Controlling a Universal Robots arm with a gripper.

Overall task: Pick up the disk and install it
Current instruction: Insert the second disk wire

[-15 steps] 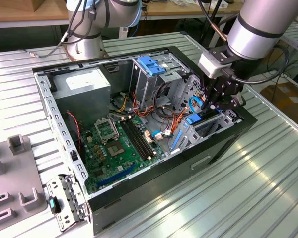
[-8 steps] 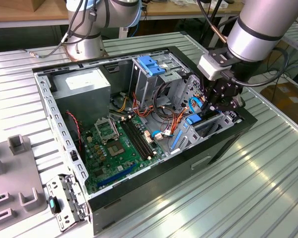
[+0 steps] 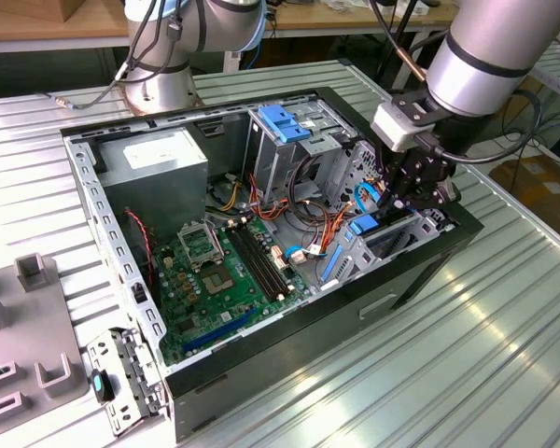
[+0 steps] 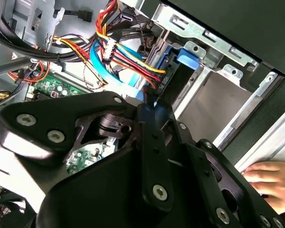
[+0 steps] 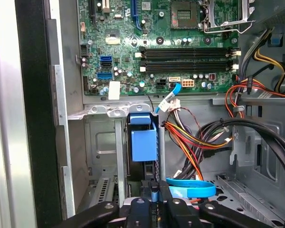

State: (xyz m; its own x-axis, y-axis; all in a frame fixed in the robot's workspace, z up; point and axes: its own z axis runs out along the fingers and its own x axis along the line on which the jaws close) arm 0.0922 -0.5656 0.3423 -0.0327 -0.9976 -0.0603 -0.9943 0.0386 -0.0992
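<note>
The gripper (image 3: 413, 191) sits low inside the computer case (image 3: 289, 350), its fingers shut against the disk (image 5: 144, 142) on edge in its bay (coloured cables (image 5: 199, 140) crowd alongside).

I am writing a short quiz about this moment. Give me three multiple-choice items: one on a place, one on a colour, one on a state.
1. In the exterior view, where is the pincer?
A. Over the grey power supply
B. Outside the case, over the table
C. Inside the case, at its end on the exterior view's right

2. What colour is the plastic tab on the disk?
A. Blue
B. Red
C. Yellow

3. How is the computer case?
A. Closed by a side panel
B. Open, with the motherboard exposed
C. Standing upright

Key: 1 C, the pincer hangs in that end of the case; 2 A, the disk has a blue tab; 3 B, the green motherboard lies in plain sight.
</note>
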